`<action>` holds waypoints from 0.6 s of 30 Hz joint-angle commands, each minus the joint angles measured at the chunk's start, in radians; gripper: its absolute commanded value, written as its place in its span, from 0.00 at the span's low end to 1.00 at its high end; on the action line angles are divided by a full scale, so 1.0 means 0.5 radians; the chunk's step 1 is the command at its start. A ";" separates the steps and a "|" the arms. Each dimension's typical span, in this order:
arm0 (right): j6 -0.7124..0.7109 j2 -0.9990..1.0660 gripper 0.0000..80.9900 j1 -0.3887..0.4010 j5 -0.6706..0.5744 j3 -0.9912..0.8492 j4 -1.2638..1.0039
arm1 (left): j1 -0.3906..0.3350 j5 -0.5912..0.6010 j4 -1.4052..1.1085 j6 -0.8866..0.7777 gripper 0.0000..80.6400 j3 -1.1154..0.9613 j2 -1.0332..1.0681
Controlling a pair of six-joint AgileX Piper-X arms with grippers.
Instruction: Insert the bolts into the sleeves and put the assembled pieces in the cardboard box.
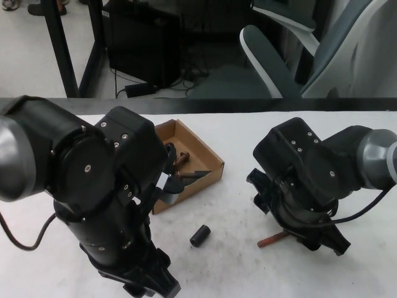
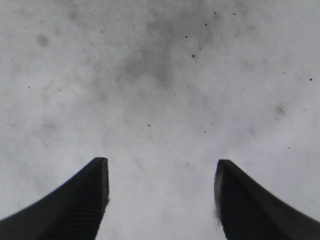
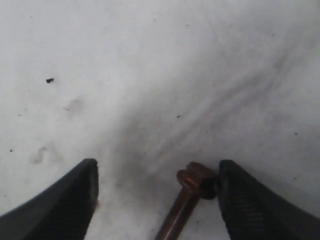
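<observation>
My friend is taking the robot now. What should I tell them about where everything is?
Left gripper: open, empty, over bare bench.
Right gripper: open; a copper bolt lies on the bench between its fingers, not gripped.
Black sleeve: loose on the bench near the cardboard box.
Done: some pieces lie in the box.
Left: grip the bolt, insert it into the sleeve, box it.

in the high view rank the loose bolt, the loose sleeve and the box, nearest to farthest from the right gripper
1. Bolt: lying between the open right gripper's two sides.
2. Sleeve: lying farther to the left.
3. Box: left again and farther back.
</observation>
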 commanded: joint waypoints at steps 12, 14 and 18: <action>0.062 0.005 0.79 0.069 0.043 0.005 0.125 | -0.009 -0.026 0.007 0.000 0.72 -0.012 -0.011; 0.108 0.005 0.79 0.076 0.043 0.005 0.125 | -0.009 -0.026 0.007 0.000 0.72 -0.012 -0.011; 0.234 0.005 0.79 0.075 0.043 0.005 0.125 | -0.009 -0.026 0.007 0.000 0.72 -0.012 -0.011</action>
